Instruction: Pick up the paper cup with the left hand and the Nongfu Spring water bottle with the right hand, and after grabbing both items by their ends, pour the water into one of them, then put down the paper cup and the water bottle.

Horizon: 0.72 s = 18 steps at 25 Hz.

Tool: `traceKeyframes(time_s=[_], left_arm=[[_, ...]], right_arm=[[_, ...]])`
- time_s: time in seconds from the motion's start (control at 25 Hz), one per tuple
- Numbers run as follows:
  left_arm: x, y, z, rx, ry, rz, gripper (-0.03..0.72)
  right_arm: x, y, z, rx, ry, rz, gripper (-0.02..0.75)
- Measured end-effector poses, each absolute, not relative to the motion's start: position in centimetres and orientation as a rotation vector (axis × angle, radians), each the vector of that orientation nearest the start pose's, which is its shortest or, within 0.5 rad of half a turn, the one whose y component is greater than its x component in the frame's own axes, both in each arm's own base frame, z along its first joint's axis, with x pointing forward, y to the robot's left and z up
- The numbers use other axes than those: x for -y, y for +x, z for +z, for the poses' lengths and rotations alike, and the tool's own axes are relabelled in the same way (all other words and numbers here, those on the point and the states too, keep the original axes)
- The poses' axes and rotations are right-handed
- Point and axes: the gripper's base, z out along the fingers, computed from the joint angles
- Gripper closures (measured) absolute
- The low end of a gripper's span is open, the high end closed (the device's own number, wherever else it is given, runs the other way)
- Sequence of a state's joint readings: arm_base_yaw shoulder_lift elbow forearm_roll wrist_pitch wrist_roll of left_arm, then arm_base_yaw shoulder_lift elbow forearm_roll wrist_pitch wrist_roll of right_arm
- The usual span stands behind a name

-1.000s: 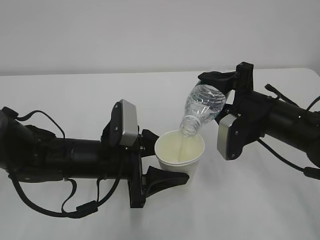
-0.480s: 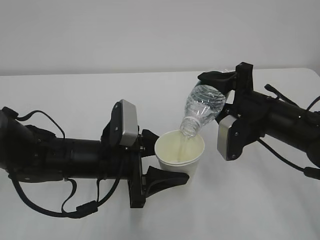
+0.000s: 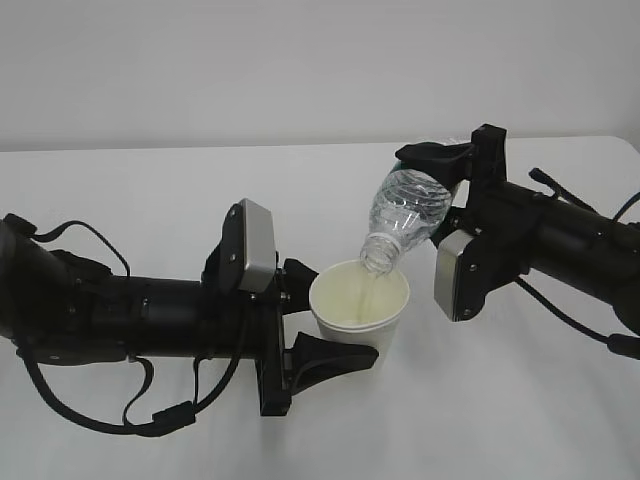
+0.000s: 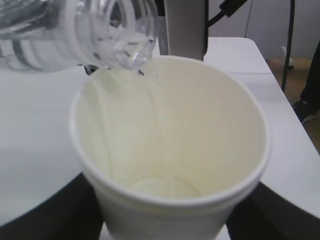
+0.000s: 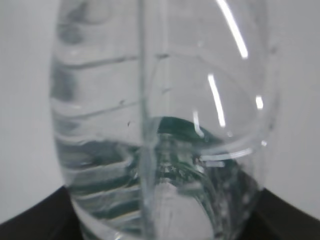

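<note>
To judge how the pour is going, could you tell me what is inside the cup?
The cup shows a cream inside with a shallow pool of water at its bottom, and the bottle neck tilted over its rim. The depth cannot be judged.

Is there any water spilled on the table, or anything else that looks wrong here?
Nothing stands out. The water bottle is tilted with its neck over the rim of the paper cup, and the water leaves the neck inside the cup. The table around the cup shows no puddle.
</note>
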State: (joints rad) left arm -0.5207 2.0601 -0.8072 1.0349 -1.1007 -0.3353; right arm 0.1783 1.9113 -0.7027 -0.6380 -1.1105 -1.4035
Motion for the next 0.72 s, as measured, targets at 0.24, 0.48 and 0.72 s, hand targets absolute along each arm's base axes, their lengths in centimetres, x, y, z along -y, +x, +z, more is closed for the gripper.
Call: traceKeyframes(time_s=[0.24, 0.48, 0.72], left_arm=[[22.97, 26.04, 11.07, -1.442, 1.278, -0.98, 0.207], [22.97, 26.04, 11.07, -1.442, 1.278, -0.98, 0.207], [22.97, 26.04, 11.07, -1.442, 1.278, -0.98, 0.207]], right_arm=[[-10.77, 32.19, 15.21, -0.618, -1.586, -0.684, 0.272], [-10.77, 32.19, 15.22, -0.619, -1.584, -0.682, 0.272], [-10.77, 32.19, 15.23, -0.619, -1.583, -0.682, 0.272]])
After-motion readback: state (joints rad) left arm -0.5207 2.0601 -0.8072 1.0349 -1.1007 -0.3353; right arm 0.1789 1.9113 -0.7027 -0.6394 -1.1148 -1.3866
